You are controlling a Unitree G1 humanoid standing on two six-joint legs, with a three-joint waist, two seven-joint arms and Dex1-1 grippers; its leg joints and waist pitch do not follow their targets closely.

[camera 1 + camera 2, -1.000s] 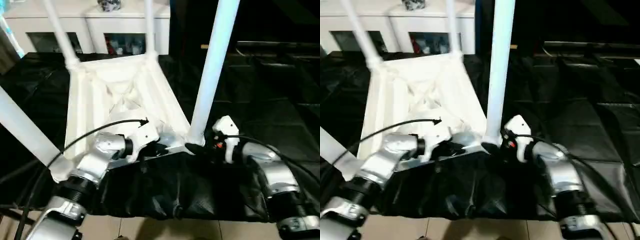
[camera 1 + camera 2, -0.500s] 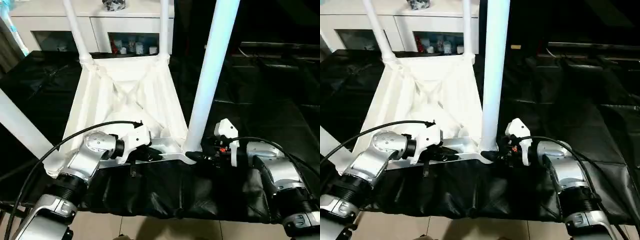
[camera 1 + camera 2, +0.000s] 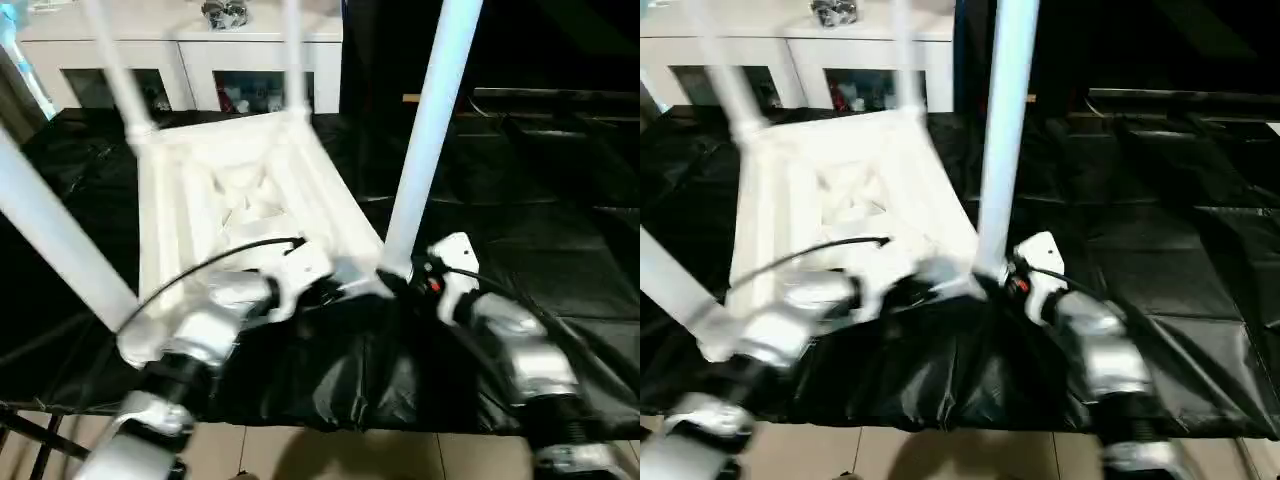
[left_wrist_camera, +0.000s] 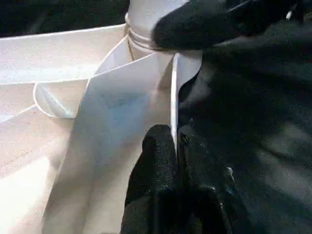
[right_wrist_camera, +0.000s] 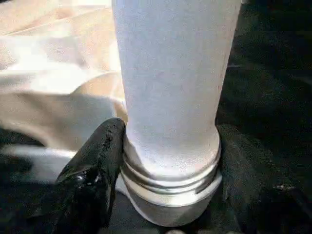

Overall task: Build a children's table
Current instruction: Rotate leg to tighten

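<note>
- The children's tabletop [image 3: 240, 190], white plastic, is seen lying upside down on a counter [image 3: 520, 210] draped in black sheeting, its ribbed underside facing up.
- Four white tubular legs are seen standing up from its corner sockets; the near right leg [image 3: 425, 130] rises beside the right arm.
- The left claw [image 4: 171, 156] is closed on the thin near edge wall of the tabletop, one finger on each side of it, close to the near right corner.
- The right claw [image 5: 165, 161] is set around the base of the near right leg, just above the ringed collar where the leg meets its socket; a black finger [image 5: 97, 161] is pressed against one side and the other sits on the far side.
- The step in hand is judged to be the seating of this last leg, with the tabletop being steadied.
- Next, the leg would likely need to be checked as fully home, both grips released, and the table turned upright.
</note>
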